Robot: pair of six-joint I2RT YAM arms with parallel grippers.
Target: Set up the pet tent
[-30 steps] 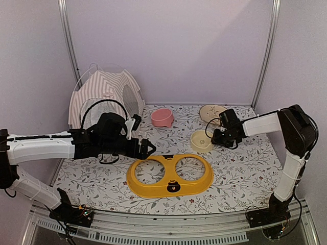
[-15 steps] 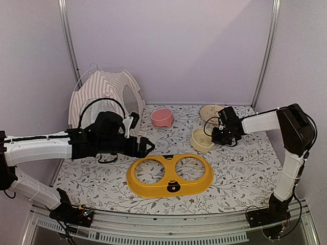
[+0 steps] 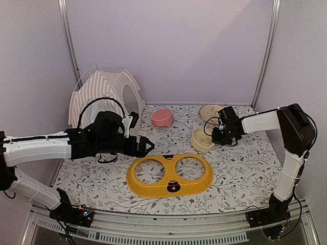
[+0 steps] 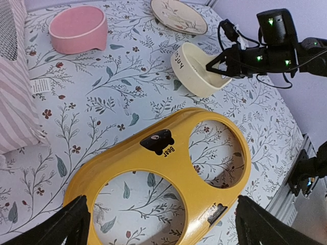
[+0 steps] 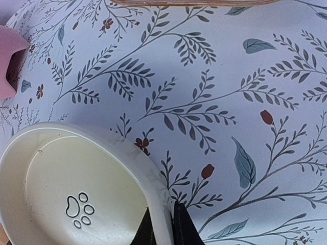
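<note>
**Tent untouched at ten o'clock; right claw now pinching the bowl rim**

Location: the pet tent (image 3: 104,92) is standing at about ten o'clock on the table (image 3: 240,168), against the back left corner. Its striped fabric is also showing at the nine o'clock edge of the left wrist view.

Handling (judgement): it is looking light and soft, cloth stretched over thin springy poles (image 3: 93,66), so it will likely be sagging or tipping under any push rather than resisting. The mesh window (image 3: 132,97) is looking snag-prone, so I am avoiding it. The best hold is probably a hemmed lower edge or a pole sleeve, pinched between the fingers. Smooth cloth may be slipping in a shallow grip.

Claws: the left claw (image 3: 145,147) is hanging fully spread and empty above the yellow feeder (image 3: 168,176), at about four o'clock from the tent. The right claw (image 3: 214,135) is clamping the near rim of the cream bowl (image 3: 201,140) at two o'clock on the table. The right wrist view is showing the fingers (image 5: 179,227) pressed on either side of that rim.

Change against the earlier frame: the right claw was standing half open beside the bowl and is now closed on it, sitting slightly farther back. The left arm is barely moving. Tent, feeder and bowl are keeping their places.
</note>
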